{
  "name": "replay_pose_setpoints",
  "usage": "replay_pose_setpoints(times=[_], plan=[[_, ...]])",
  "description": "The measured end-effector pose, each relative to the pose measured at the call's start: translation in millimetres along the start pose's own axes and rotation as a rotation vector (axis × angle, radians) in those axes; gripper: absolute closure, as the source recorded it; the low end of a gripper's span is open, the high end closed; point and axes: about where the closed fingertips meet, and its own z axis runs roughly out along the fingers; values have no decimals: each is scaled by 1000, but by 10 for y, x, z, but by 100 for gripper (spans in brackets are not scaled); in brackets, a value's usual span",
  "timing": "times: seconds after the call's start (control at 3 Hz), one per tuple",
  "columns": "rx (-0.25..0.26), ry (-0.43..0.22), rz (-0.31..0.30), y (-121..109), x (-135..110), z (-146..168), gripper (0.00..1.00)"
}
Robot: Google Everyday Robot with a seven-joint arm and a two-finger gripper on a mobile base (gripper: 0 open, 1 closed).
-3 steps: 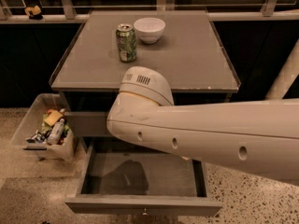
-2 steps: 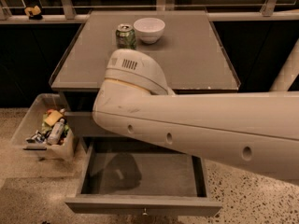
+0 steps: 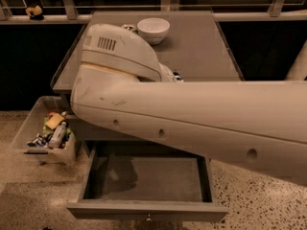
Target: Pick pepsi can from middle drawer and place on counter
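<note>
The middle drawer (image 3: pixel 148 210) is pulled open below the cabinet. The part of its grey floor that shows holds nothing. The pepsi can is not in view. The counter (image 3: pixel 206 51) lies beyond the drawer, and my big white arm (image 3: pixel 192 114) crosses its front half. My gripper is hidden behind the arm, somewhere over the counter's front. Only a small pale and dark piece (image 3: pixel 175 75) peeks out at the arm's top edge.
A white bowl (image 3: pixel 153 29) stands at the back of the counter. The silver top of the green can (image 3: pixel 128 28) shows just left of it, behind the arm. A clear bin (image 3: pixel 45 135) of packets and bottles stands on the floor, left of the drawer.
My arm has swung left and further over the counter. It now hides most of the green can and the counter's front left.
</note>
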Motion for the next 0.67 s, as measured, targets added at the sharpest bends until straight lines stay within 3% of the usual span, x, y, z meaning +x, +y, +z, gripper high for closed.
replay_pose_setpoints(times=[0.33,0.67], plan=[[20,-1,-22,-180,124,-119,100],[90,42,-66,-672,423,-441,100]])
